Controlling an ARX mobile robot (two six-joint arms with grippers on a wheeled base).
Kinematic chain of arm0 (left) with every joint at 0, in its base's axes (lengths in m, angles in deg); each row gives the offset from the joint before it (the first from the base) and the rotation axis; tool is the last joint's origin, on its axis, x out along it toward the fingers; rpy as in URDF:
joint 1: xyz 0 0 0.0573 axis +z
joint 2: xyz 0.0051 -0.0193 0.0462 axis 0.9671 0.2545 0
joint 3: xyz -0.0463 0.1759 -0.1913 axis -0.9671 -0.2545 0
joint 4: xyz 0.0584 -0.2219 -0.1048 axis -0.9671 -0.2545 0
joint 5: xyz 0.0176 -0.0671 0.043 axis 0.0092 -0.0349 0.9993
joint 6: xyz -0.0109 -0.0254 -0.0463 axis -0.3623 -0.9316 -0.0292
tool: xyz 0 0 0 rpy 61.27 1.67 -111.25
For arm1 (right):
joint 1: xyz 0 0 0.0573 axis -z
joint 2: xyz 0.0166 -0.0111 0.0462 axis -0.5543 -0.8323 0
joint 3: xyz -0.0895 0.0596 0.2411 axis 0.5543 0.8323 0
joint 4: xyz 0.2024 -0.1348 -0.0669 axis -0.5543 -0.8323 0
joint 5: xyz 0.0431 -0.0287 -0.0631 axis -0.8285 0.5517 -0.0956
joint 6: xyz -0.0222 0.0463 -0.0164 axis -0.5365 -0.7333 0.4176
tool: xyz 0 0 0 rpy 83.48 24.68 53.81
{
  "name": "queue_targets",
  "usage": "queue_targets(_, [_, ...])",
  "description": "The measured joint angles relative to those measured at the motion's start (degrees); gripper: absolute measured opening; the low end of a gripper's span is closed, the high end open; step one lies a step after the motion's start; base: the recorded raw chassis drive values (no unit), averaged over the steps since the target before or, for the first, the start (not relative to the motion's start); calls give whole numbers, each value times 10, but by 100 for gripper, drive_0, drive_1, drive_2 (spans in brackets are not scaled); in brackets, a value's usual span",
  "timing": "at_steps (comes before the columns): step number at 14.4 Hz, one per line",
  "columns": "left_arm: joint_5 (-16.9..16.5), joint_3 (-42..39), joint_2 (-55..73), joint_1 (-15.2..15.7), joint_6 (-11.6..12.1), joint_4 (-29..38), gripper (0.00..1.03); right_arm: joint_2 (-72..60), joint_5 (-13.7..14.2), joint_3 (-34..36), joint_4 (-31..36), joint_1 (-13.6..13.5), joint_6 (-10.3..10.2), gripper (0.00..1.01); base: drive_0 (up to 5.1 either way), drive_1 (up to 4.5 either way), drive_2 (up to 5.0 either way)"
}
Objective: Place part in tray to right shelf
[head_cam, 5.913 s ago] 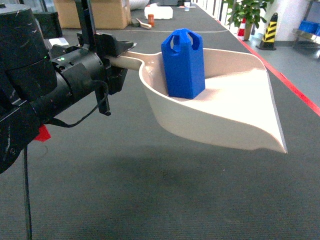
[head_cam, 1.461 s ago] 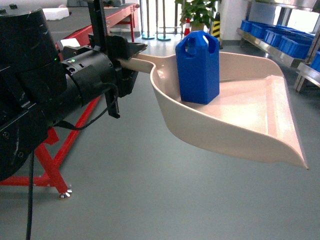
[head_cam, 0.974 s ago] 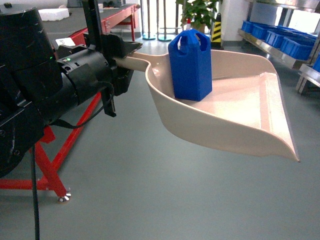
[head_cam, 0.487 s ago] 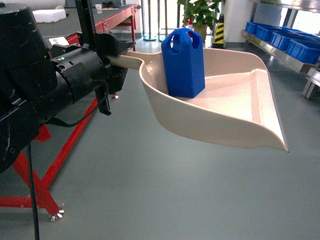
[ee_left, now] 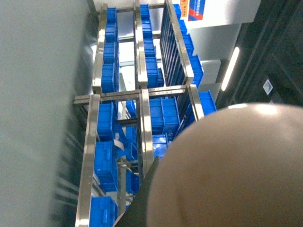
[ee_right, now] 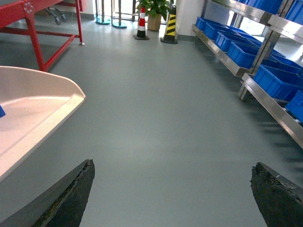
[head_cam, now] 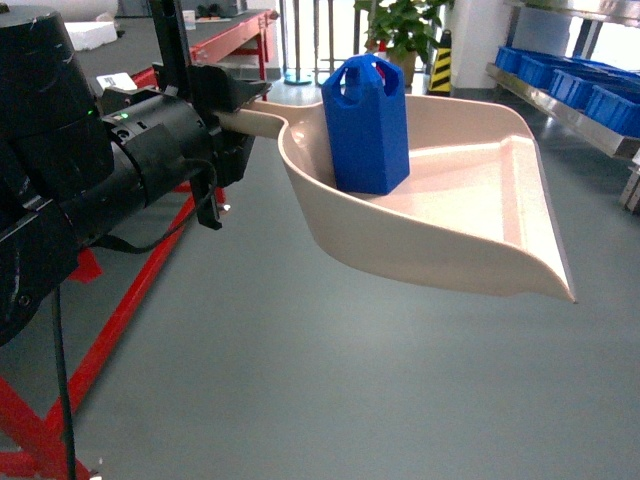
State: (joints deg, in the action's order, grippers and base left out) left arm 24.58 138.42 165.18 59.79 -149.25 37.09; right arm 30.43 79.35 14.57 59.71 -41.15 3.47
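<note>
With the left gripper [head_cam: 232,110] clamped on the tray [head_cam: 470,235] handle at upper left and the right gripper [ee_right: 173,196] spread empty, keep the tray level so the upright part [head_cam: 365,125] at centre reaches the shelf [head_cam: 570,85] at upper right

Left arm [head_cam: 90,170] fills the left side of the head view: chunky matte-black cylinders, scuffed up top, thin black cable looping underneath. Right gripper [ee_right: 173,196] shows two worn dark fingertips [ee_right: 71,194] at the bottom corners.
</note>
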Motion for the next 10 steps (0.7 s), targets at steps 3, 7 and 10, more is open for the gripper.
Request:
queue_targets(3, [-2, 0, 0, 0, 0, 2, 12, 0, 0, 0, 0, 0, 0, 98, -9, 389, -408])
queue_targets(7, [-1, 0, 0, 0, 0, 0, 12, 0, 0, 0, 0, 0, 0, 98, -10, 389, -408])
queue_targets(10, [-2, 0, 0, 0, 0, -1, 12, 0, 0, 0, -1, 0, 0, 98, -8, 391, -406])
